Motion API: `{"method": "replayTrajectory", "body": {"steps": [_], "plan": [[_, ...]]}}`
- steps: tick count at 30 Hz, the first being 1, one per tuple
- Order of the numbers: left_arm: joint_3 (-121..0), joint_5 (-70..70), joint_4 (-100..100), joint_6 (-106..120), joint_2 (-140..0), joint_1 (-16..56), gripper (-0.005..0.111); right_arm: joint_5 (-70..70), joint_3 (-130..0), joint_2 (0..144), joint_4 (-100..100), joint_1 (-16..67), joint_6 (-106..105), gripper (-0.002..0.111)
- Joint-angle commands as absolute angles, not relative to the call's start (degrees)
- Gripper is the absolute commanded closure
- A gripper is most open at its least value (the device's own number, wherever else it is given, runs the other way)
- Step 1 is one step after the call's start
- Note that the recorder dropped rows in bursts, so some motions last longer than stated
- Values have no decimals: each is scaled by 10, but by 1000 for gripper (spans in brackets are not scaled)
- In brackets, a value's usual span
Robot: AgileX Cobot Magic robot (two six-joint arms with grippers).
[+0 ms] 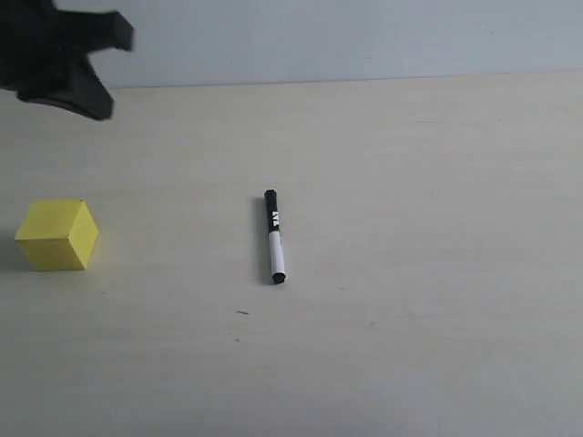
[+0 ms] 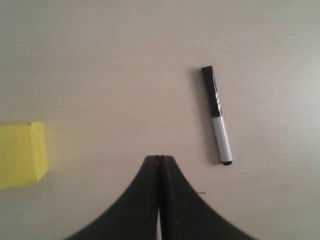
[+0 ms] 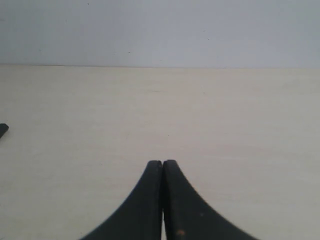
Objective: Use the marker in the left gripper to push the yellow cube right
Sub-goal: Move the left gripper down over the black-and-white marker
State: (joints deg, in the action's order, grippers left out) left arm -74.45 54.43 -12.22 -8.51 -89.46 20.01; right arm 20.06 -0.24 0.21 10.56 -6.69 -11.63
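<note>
Above the table [image 1: 410, 273], the left gripper [image 2: 159, 159] hangs with both black fingers [image 2: 145, 200] pressed flat together; nothing between them, so it is closed and empty; in the exterior view it shows only as a blurred black shape in the far-left corner, near the pale wall [image 1: 364, 36], touching nothing.

Marker [image 1: 274, 237] not in the gripper; it lies flat on the bare tabletop near the middle of the exterior view, black cap end toward the wall, white barrel toward the camera, small black end last; white mark visible on the black half; left wrist view shows it [image 2: 217, 115] off to one side of the fingertips, clearly apart from them.

Yellow cube [image 1: 57, 235] sits on the table at the left of the exterior view, well apart from the marker and to its left, one corner turned toward the camera; left wrist view catches it [image 2: 22, 155] cut off by the frame edge, on the opposite side of the fingers from the marker; no contact with anything but the table.

Right gripper [image 3: 162, 162] likewise closed, fingers together, empty, over bare table; a dark sliver [image 3: 2, 131] at the right wrist frame edge, can't tell what.
</note>
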Motion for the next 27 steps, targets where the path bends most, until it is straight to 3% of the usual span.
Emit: {"method": "replayTrajectory", "body": {"steps": [1, 12, 24, 27], "plan": [[-816, 585, -52, -189, -1003, 280, 107, 194, 0, 0, 105, -70, -117, 108], [-1030, 697, -32, -302, -1250, 414, 107, 196, 0, 0, 105, -70, -117, 108], [-1048, 699, -31, -334, -1313, 416, 106, 196, 0, 0, 105, -70, -117, 108], [-1048, 678, -26, -330, -1317, 416, 94, 196, 0, 0, 105, -70, -117, 108]]}}
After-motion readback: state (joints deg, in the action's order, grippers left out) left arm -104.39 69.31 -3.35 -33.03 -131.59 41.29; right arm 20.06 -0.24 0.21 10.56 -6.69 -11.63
